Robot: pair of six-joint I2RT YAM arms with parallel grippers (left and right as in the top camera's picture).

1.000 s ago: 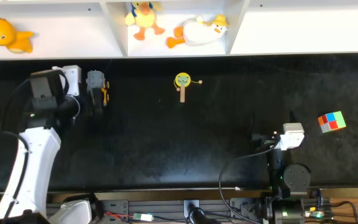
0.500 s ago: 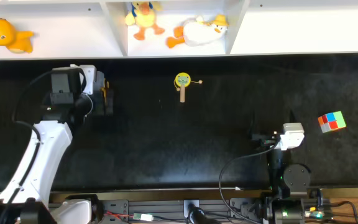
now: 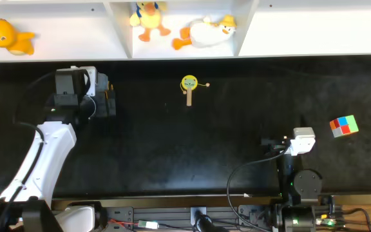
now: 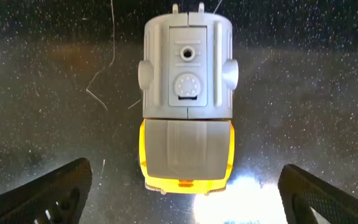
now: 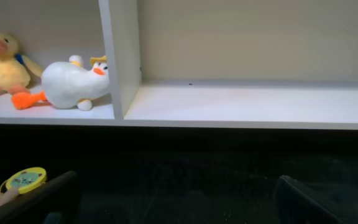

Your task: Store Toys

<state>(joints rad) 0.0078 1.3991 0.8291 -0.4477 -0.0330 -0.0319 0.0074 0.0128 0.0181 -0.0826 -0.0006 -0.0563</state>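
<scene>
A grey toy vehicle with a yellow base (image 4: 187,106) lies on the black table near the back left. My left gripper (image 4: 188,202) hangs over it, open wide, with one finger on either side of the toy's yellow end and neither touching it. The top view shows the toy (image 3: 107,98) under the left gripper (image 3: 102,102). A yellow rattle drum (image 3: 189,84) lies mid-table and a coloured cube (image 3: 343,125) sits at the right. My right gripper (image 5: 179,208) is open and holds nothing, raised above the table near the front right (image 3: 272,143).
A white shelf (image 3: 185,53) runs along the back. It holds an orange duck (image 3: 10,37), a yellow plush duck (image 3: 149,18) and a white plush duck (image 3: 205,32). Its right compartment (image 5: 260,102) has free room.
My left arm has swung right and a little toward the shelf, bringing its gripper over the grey toy. The toy, the right arm and the other toys have not moved.
</scene>
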